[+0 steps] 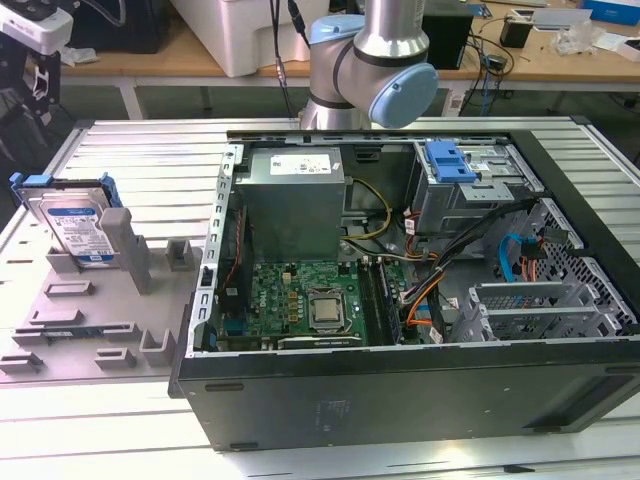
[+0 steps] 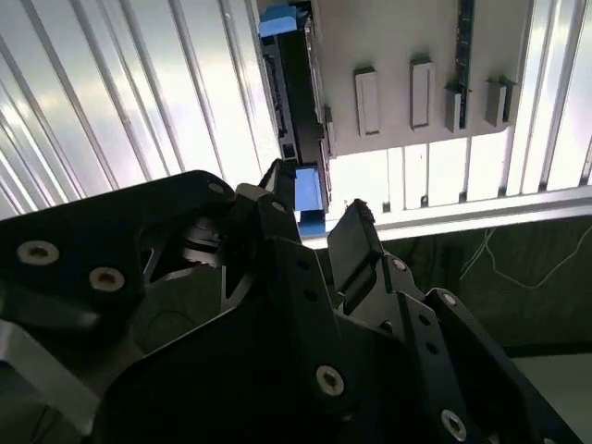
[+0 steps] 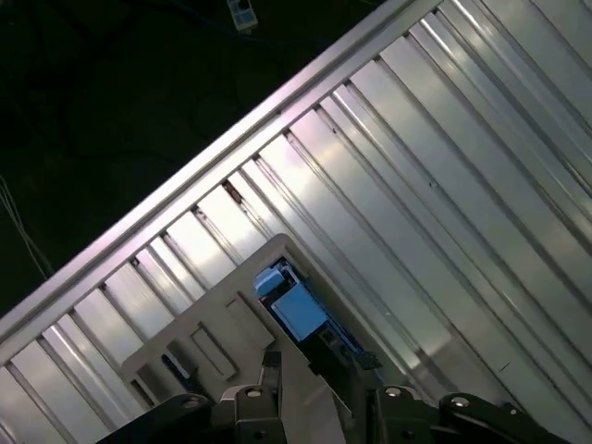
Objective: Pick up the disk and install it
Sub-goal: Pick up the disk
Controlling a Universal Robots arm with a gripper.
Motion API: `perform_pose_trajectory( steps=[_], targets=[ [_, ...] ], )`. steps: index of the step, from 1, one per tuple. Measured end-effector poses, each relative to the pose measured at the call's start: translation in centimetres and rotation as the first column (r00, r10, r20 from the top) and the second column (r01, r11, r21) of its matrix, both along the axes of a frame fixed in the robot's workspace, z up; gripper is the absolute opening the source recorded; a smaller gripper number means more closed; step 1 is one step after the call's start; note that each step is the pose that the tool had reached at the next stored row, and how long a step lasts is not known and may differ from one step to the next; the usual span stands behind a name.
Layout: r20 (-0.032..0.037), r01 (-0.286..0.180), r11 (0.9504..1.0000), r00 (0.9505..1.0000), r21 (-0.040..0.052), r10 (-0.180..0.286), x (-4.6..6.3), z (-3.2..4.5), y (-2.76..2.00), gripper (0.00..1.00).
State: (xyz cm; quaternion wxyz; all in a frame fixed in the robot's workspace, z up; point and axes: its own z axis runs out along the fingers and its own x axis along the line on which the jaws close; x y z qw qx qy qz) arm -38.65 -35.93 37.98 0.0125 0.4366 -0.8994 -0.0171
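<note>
Silver and blue-framed, the disk stands on edge in a grey holder on the slatted metal table, at the exterior view's left. It is well apart from the open computer case. Inside the case, the grey drive cage under its blue latch looks unfilled, and the arm rises behind it.

In the second wrist view, the gripper has its black fingers spread with nothing between them. Beyond it lie the disk's narrow edge and the holder, well clear of the fingertips.

In the first wrist view, the disk again shows edge-on in the holder, apart from the gripper.

By my judgement the task is barely begun: the disk is not yet grasped, so both pick-up and installation remain.
</note>
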Motion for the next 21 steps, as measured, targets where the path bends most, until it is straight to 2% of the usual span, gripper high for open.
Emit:
perform_pose_trajectory(
  steps=[1, 3, 5, 6, 7, 9, 13, 16, 17, 20, 21],
  targets=[
    [0.0001, -0.039, 0.9992, 0.9992, 0.0000, 0.039, 0.00, -0.03, 0.00, 0.42],
    [0.0000, -0.078, 0.9970, 0.9970, 0.0000, 0.078, 0.00, -0.05, 0.00, 0.42],
    [0.0001, -0.123, 0.9924, 0.9924, 0.0000, 0.123, 0.00, -0.08, 0.00, 0.42],
    [0.0001, -0.151, 0.9885, 0.9885, 0.0001, 0.151, 0.00, -0.10, 0.00, 0.42],
    [0.0001, -0.182, 0.9834, 0.9834, 0.0000, 0.182, 0.00, -0.13, 0.00, 0.42],
    [0.0000, -0.249, 0.9686, 0.9686, 0.0000, 0.249, 0.00, -0.23, 0.00, 0.42],
    [0.0000, -0.325, 0.9458, 0.9458, 0.0000, 0.325, 0.00, -0.34, 0.00, 0.42],
    [-0.0001, -0.384, 0.9232, 0.9232, -0.0004, 0.384, -0.01, -0.39, 0.01, 0.42],
    [-0.0001, -0.388, 0.9215, 0.9215, -0.0004, 0.388, -0.01, -0.39, 0.01, 0.42],
    [-0.0002, -0.389, 0.9211, 0.9211, -0.0006, 0.389, 0.00, -0.39, 0.01, 0.42],
    [-0.0003, -0.394, 0.9189, 0.9189, -0.0007, 0.394, 0.00, -0.39, 0.01, 0.42]
  ],
)
